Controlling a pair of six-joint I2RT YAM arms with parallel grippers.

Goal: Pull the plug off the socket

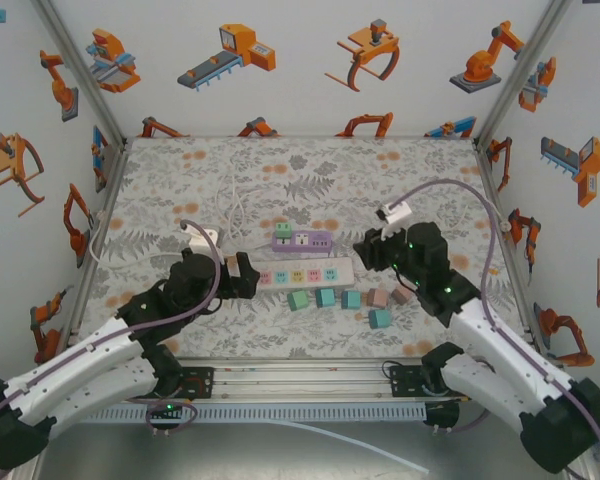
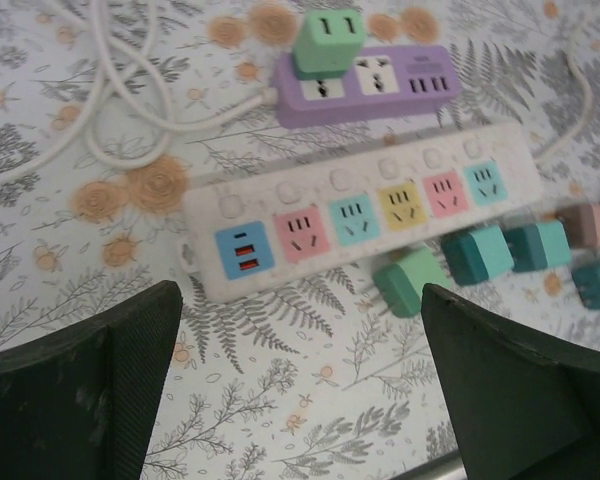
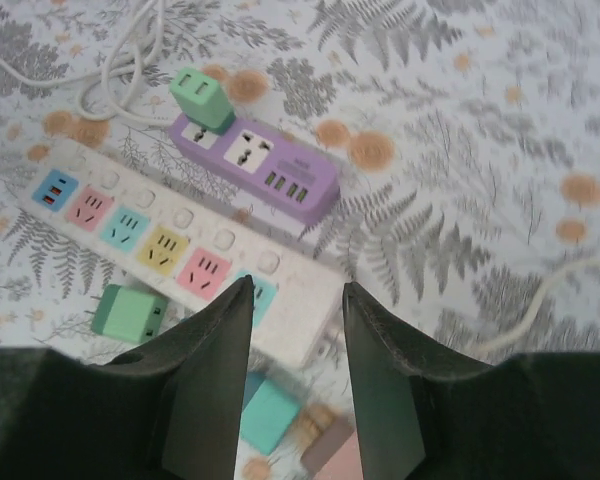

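Top external view: the purple power strip (image 1: 305, 241) lies at the centre of the floral bench (image 1: 430, 180). The green plug (image 1: 282, 230) is seated upright in the strip's left-most socket. The white power strip (image 1: 305, 273) lies just below the purple one and parallel to it. Several loose plugs, teal and pinkish (image 1: 377, 297), lie in a row below the white strip. A white cable (image 1: 235, 205) runs from the purple strip towards the upper left.

Left wrist view: the left pincer (image 2: 300, 300) stands wide, with nothing between its fingers (image 2: 110, 390). It is in the lower part of the frame, short of the white strip. The green plug is at top centre, inserted in the purple strip. A loose green plug (image 2: 410, 282) lies just below the white strip, and teal plugs (image 2: 477, 253) lie beside it.

Right wrist view: the right pincer (image 3: 297, 290) stands narrow, with a small gap and nothing gripped. Its tips are over the right end of the white strip. The green plug is at upper left, well apart from the tips.
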